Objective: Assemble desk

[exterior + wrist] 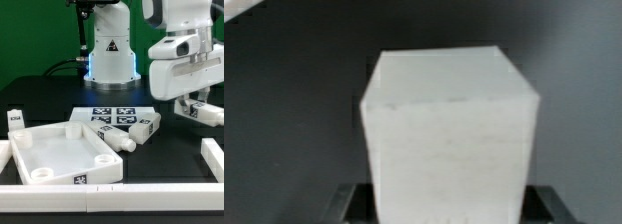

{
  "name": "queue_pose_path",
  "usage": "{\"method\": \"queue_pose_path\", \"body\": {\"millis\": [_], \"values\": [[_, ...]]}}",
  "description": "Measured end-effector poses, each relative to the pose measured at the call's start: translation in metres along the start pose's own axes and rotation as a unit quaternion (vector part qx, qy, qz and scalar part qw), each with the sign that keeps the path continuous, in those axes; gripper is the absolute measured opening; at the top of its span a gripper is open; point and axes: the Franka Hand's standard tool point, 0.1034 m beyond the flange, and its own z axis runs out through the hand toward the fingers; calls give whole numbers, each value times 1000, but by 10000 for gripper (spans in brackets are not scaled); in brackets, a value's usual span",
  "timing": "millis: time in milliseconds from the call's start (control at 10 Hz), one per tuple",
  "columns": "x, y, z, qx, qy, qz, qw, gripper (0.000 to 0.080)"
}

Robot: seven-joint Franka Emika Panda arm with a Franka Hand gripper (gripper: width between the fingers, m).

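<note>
Hand [198,110] around a white leg [446,130] (tabletop [60,152] well apart)

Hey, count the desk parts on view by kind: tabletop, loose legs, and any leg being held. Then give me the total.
Tabletop: 1
Loose legs: 3
Held leg: 1
Total: 5
</note>
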Motion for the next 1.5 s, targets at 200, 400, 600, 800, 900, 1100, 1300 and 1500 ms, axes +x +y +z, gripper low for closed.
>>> {"method": "queue_pose_path", "body": {"millis": [200, 400, 600, 800, 900, 1100, 1300, 1500], "values": [[-1, 47, 4, -23, 11, -73, 997, 284], [-10, 38, 5, -34, 34, -23, 999, 284], [-28, 5, 6, -37, 44, 98, 994, 284], [-33, -10, 8, -16, 5, 192, 981, 284], [-23, -10, 5, -27, 34, 173, 984, 284], [-27, -11, 7, -26, 27, 174, 984, 284], [-29, -22, 11, -22, 25, 263, 964, 284], [-33, -29, 17, -20, 23, 317, 948, 284]]}}
